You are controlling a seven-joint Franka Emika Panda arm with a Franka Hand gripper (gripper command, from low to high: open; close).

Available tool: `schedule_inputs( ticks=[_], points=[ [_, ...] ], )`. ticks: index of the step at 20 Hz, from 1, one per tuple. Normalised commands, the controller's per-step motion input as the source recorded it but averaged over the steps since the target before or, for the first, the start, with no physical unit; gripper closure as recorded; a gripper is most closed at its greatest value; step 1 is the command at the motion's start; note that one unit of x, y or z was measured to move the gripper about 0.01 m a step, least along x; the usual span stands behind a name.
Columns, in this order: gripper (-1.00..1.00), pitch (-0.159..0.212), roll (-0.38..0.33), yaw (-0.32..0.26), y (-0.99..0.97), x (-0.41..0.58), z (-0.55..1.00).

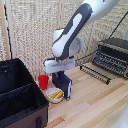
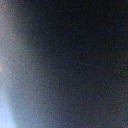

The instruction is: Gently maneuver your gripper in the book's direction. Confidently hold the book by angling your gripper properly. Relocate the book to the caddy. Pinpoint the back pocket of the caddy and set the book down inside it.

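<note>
My gripper hangs from the white-and-grey arm over the wooden table, and its white block sits right on top of the book. The dark navy book stands upright on edge beneath it, and the fingers look shut on its top edge. The book's lower edge is at or just above the table; I cannot tell which. The wrist view shows only a blurred dark blue surface, very close. The black caddy stands at the exterior view's left, apart from the book. Its back pocket is open and looks empty.
A red cup stands just beside the book, toward the caddy. A white bowl with yellow food sits in front of the book. A dark toaster oven and a wire rack lie at the exterior view's right.
</note>
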Motion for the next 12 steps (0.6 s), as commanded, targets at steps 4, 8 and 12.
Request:
schedule_inputs(
  ticks=[4,8,12],
  points=[
    [1.0,0.0,-0.058,0.096,-0.15,0.344,0.9],
    [1.0,0.031,-0.008,0.05,-0.07,0.487,1.0],
    [1.0,0.05,-0.053,-0.049,0.1,0.574,1.0]
  ],
)
